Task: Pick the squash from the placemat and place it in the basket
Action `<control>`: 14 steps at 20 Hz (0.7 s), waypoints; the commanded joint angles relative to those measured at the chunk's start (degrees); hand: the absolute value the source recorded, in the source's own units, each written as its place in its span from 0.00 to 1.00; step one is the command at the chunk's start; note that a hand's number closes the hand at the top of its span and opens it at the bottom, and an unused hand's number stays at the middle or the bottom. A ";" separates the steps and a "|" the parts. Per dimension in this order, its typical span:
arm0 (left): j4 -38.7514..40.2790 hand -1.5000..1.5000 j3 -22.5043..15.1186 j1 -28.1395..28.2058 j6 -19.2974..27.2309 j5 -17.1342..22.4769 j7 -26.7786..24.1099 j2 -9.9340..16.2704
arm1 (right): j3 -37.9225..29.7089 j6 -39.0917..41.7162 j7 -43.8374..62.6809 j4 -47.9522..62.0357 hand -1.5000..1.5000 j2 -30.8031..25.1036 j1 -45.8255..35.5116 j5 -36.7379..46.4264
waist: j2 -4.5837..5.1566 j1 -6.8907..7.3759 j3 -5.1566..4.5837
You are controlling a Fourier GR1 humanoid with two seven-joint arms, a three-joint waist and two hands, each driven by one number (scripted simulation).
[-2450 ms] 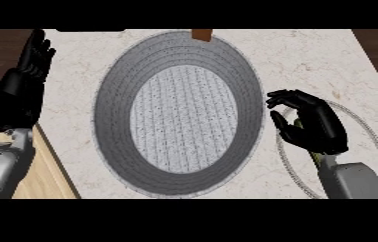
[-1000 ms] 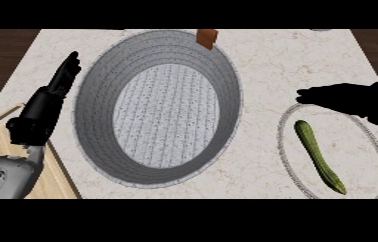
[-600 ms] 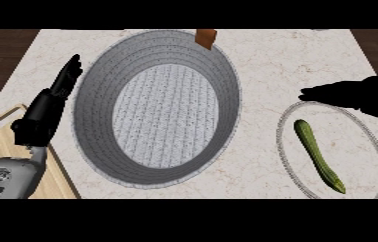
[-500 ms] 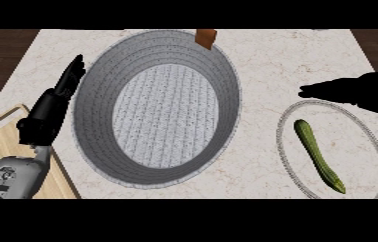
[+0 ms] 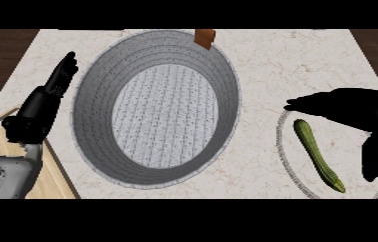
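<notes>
A long green squash (image 5: 317, 153) lies on a round white placemat (image 5: 294, 165) at the right edge of the counter. My right hand (image 5: 345, 106) hovers just above the squash's upper end. It is open, fingers stretched toward the left and the thumb hanging down at the right edge beside the squash. Nothing is in it. The basket (image 5: 96, 86) is a large grey oval with a woven floor, filling the middle of the counter. My left hand (image 5: 40, 111) rests open at the left edge beside the basket, fingers up.
A small brown object (image 5: 204, 37) stands at the basket's far rim. A wooden board (image 5: 55, 182) shows at the lower left corner. The marble counter (image 5: 258, 66) runs between the basket and the placemat.
The right hand has lifted off the placemat, so the squash now shows, and lately it has sunk a little with its thumb coming into view. The left hand has drifted slightly toward the basket.
</notes>
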 commanded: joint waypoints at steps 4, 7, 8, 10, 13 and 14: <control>-0.90 0.50 1.16 1.59 -1.02 -1.98 0.55 -1.64 | 3.22 -5.10 -8.37 5.56 0.00 0.89 4.37 12.92 | -0.06 -0.33 0.00; -3.44 0.50 1.30 0.56 -0.58 -3.19 3.60 -1.98 | 5.54 -11.50 -11.92 9.79 0.00 3.54 5.83 18.72 | -0.02 -0.17 0.02; -2.92 0.50 2.36 0.99 -1.73 -3.02 3.12 -2.20 | 2.79 -7.59 -15.03 11.59 0.00 2.14 3.47 18.11 | -0.05 -0.18 -0.01; -3.62 0.50 2.45 1.98 -2.34 -3.05 2.20 -3.47 | 2.96 -9.40 -11.45 9.50 0.00 5.70 6.63 20.20 | -0.11 -0.35 -0.02; -0.31 0.50 3.48 1.63 -3.72 -3.82 -0.84 -3.57 | 2.91 -13.55 -18.14 15.90 0.00 5.42 5.53 24.19 | -0.05 -0.21 -0.01; -0.13 0.50 3.71 -1.13 -2.55 -4.80 2.59 -4.30 | 1.92 -13.31 -17.31 13.65 0.00 6.42 7.29 23.86 | -0.10 -0.47 -0.02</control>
